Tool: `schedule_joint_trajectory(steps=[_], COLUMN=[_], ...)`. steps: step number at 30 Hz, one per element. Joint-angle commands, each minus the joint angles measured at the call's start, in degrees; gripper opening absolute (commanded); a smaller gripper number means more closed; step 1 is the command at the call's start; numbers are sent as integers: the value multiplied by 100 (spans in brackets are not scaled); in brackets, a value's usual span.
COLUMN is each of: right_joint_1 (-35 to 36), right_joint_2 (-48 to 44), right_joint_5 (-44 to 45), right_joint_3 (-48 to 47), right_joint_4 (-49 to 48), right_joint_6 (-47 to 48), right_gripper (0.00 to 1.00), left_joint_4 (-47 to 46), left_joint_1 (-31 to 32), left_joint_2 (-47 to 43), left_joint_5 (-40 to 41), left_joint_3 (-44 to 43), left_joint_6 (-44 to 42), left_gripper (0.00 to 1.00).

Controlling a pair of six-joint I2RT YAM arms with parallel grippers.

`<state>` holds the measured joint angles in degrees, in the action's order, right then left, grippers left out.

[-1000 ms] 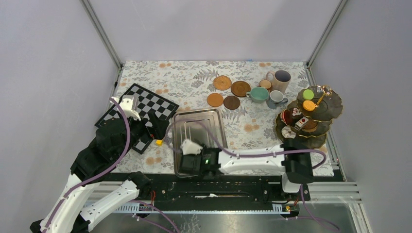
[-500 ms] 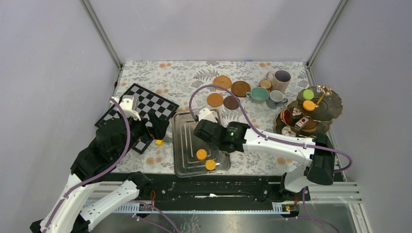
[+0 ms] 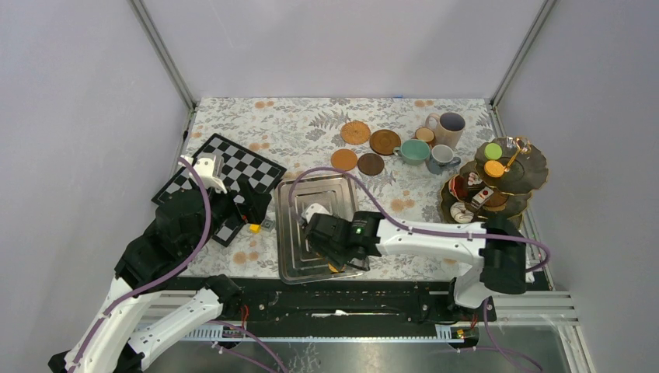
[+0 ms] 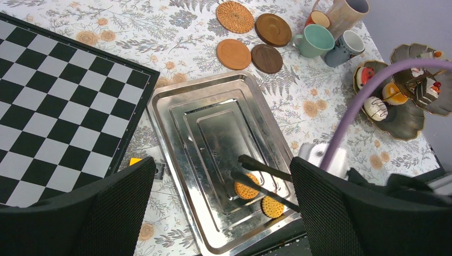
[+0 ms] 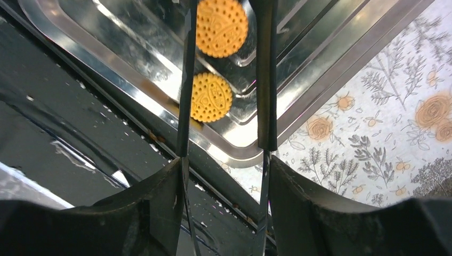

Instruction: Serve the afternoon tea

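The right hand (image 5: pixel 226 8) hangs spread wide over the steel tray's (image 5: pixel 330 58) near corner, holding a pair of tongs, their tips cut off by the frame. Two orange biscuits (image 5: pixel 211 97) lie on the tray between the arms of the tongs; in the top view the hand mostly hides them. The left hand (image 4: pixel 221 170) gapes wide and empty near the chessboard (image 4: pixel 53 106).

1. The biscuits (image 5: pixel 218 26) are orange with a dotted pattern; the tray (image 4: pixel 224 128) is shiny silver.
2. The chessboard (image 4: pixel 53 101) is checked black and white.
3. The tablecloth (image 4: pixel 176 32) is white with grey leaves and orange blossoms.
4. There is a teal mug (image 4: pixel 314 41), a grey mug (image 4: pixel 344 47), a beige mug (image 4: pixel 344 13) and a small orange mug (image 4: pixel 319 19).
5. One woven coaster (image 4: pixel 235 16) is tan, one plain coaster (image 4: pixel 233 54) is orange-brown, and the other two coasters (image 4: pixel 273 29) are dark brown.
6. The stand (image 3: pixel 532 175) is dark with gold edges.
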<state>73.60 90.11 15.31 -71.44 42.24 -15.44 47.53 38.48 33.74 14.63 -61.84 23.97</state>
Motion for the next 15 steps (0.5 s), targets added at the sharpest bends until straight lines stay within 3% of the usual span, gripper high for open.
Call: schedule_joint_trajectory(steps=[1, 15], right_joint_1=[172, 342], right_joint_2=[315, 445], right_joint_5=[119, 269], right_joint_3=[-22, 124], right_joint_4=[358, 564], right_joint_6=[150, 182], right_gripper=[60, 68], left_joint_4=[-180, -180], left_joint_1=[28, 28], left_joint_2=[-19, 10], left_joint_5=[78, 49], left_joint_3=[30, 7], left_joint_6=[-35, -32], left_gripper=[99, 99])
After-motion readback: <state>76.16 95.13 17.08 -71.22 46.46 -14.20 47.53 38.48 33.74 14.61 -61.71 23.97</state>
